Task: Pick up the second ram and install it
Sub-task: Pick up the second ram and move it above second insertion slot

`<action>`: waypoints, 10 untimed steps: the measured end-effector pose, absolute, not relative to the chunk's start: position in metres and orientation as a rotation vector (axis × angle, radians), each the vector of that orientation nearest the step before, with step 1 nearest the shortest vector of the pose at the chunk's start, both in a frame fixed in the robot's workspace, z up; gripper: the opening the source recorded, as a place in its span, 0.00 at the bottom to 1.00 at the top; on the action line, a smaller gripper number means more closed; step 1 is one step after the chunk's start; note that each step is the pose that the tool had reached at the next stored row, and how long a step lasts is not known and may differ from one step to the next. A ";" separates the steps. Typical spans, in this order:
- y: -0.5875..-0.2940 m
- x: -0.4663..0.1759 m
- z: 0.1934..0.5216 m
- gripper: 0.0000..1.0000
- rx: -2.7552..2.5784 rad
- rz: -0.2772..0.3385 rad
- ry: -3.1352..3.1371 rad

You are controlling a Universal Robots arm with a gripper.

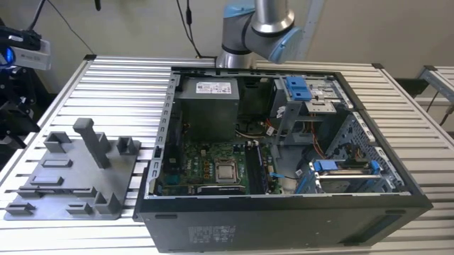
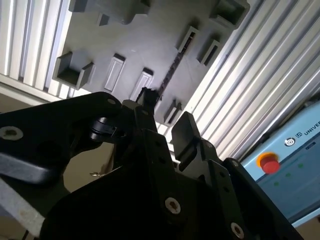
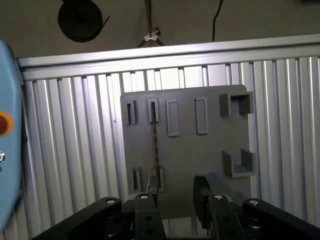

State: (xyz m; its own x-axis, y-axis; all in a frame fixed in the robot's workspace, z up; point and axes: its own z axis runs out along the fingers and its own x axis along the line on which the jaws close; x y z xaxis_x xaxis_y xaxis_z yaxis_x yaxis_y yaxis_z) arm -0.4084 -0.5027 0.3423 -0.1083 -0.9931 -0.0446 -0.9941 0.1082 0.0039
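Gripper (image 3: pixel 175 192) spread and empty, hanging over the grey tray (image 3: pixel 200 160). Second ram (image 3: pixel 154 145) stands on edge in the tray's slotted holder blocks (image 3: pixel 149 105), probably so its flat faces can be pinched. Not yet on the motherboard (image 1: pixel 206 159).
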 end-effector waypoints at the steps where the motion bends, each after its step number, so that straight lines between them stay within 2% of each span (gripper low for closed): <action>1: -0.503 -0.408 0.341 0.42 -2.075 0.046 2.312; 10: -0.502 -0.410 0.332 0.42 -2.116 0.035 2.264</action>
